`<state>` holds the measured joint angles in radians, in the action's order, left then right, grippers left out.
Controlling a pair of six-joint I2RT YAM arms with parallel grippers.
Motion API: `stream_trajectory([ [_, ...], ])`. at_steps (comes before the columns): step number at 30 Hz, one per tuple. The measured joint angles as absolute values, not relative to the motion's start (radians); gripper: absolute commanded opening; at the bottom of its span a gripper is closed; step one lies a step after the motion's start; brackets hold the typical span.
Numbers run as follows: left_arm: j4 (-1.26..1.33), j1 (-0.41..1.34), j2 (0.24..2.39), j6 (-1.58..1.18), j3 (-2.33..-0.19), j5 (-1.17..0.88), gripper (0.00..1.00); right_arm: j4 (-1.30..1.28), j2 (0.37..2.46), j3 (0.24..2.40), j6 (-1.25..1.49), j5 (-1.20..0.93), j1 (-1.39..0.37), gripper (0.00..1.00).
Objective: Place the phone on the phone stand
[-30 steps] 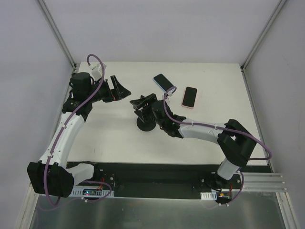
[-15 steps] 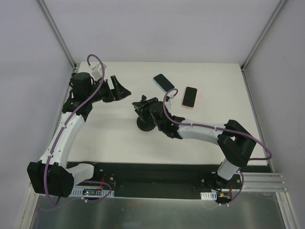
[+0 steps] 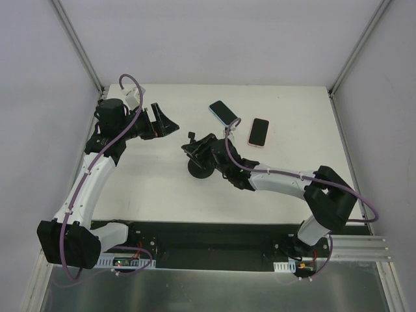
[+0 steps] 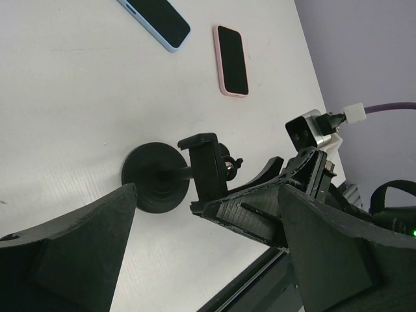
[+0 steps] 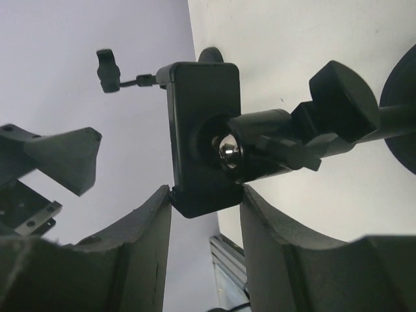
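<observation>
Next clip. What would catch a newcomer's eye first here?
The right gripper at mid-table, its fingers flanking the cradle of the black stand. Next, two phones lying flat beyond it, untouched: a blue phone and a pink phone to its right. The left gripper hovers open and empty at the left.

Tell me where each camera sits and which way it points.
Top external: above and behind the bases, looking down on the table, both arms, left gripper, right gripper, phone stand, blue phone and pink phone.
Left wrist: on the left arm, facing the right arm across the table; its own open fingers frame the stand.
Right wrist: on the right arm, low, facing the left arm; its own fingers flank the stand's cradle.
Shared: all three show the stand; top and left wrist both show the two phones.
</observation>
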<state>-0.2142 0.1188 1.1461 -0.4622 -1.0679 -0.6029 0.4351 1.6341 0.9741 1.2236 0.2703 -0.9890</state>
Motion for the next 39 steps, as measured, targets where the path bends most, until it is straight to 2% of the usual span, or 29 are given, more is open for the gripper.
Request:
stream_trajectory([
  [3,-0.214,0.120,1.146,-0.461,-1.068,-0.607,0.89,0.432,1.605,0.953,1.112,0.147,-0.945,0.01],
  [9,-0.213,0.146,1.151,-0.455,-1.068,-0.633,0.89,0.385,1.601,0.977,0.873,-0.296,-0.798,0.01],
  [14,-0.212,0.152,1.191,-0.453,-1.068,-0.663,0.91,0.118,1.602,1.084,0.596,-0.571,-0.752,0.01],
  [21,-0.205,0.162,1.248,-0.465,-1.068,-0.677,0.82,-0.234,1.614,1.201,0.257,-0.812,-0.674,0.01],
  [26,-0.200,0.234,1.343,-0.479,-1.069,-0.726,0.86,-0.352,1.683,1.272,0.146,-0.958,-0.580,0.18],
  [28,-0.200,0.267,1.373,-0.481,-1.069,-0.749,0.84,-0.390,1.703,1.295,0.109,-0.986,-0.566,0.21],
  [30,-0.199,0.296,1.391,-0.482,-1.069,-0.770,0.79,-0.418,1.713,1.308,0.077,-1.001,-0.559,0.21],
  [32,-0.197,0.323,1.401,-0.483,-1.069,-0.791,0.70,-0.436,1.714,1.309,0.050,-1.012,-0.553,0.25],
  [36,-0.186,0.361,1.404,-0.485,-1.069,-0.828,0.62,-0.462,1.713,1.309,0.031,-1.017,-0.532,0.40],
  [39,-0.176,0.368,1.404,-0.484,-1.069,-0.839,0.54,-0.469,1.693,1.305,0.023,-0.978,-0.522,0.55],
])
